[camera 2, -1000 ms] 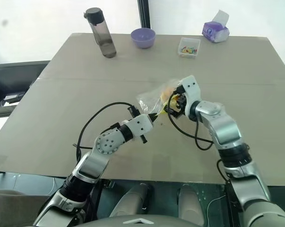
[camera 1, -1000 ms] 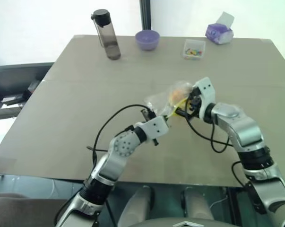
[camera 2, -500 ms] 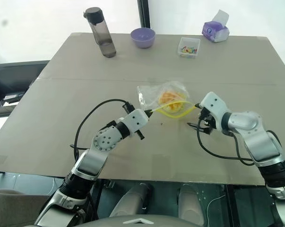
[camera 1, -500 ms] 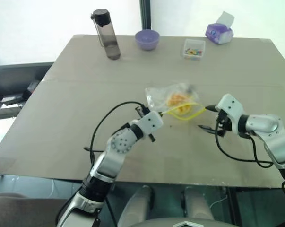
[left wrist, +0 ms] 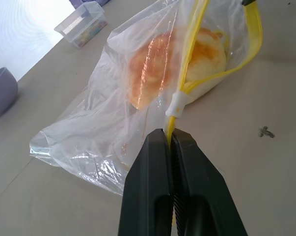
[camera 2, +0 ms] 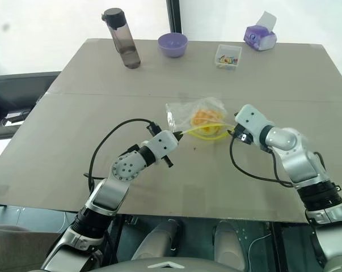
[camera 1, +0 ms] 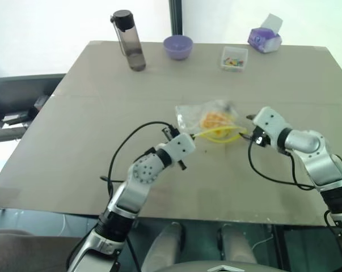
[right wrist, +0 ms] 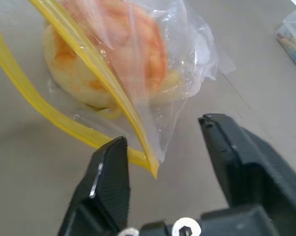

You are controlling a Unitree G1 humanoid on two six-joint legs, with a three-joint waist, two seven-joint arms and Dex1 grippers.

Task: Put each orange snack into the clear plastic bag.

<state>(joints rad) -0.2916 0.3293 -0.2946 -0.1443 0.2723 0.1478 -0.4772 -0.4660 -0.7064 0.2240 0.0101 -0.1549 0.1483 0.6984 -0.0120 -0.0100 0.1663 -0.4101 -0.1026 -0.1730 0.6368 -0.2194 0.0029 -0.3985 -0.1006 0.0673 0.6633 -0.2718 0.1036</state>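
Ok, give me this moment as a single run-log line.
bun: inside bag | bag: on table, mouth open | left end effector: shut on bag's yellow strip | right end effector: open at strip's far end

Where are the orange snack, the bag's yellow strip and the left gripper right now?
orange snack [left wrist: 206, 59], left wrist view, on its pale domed side inside the clear plastic bag.
yellow strip [right wrist: 84, 64], right wrist view, on the upper band of the open mouth.
left gripper [left wrist: 171, 140], left wrist view, at the fingertips pinching the strip.
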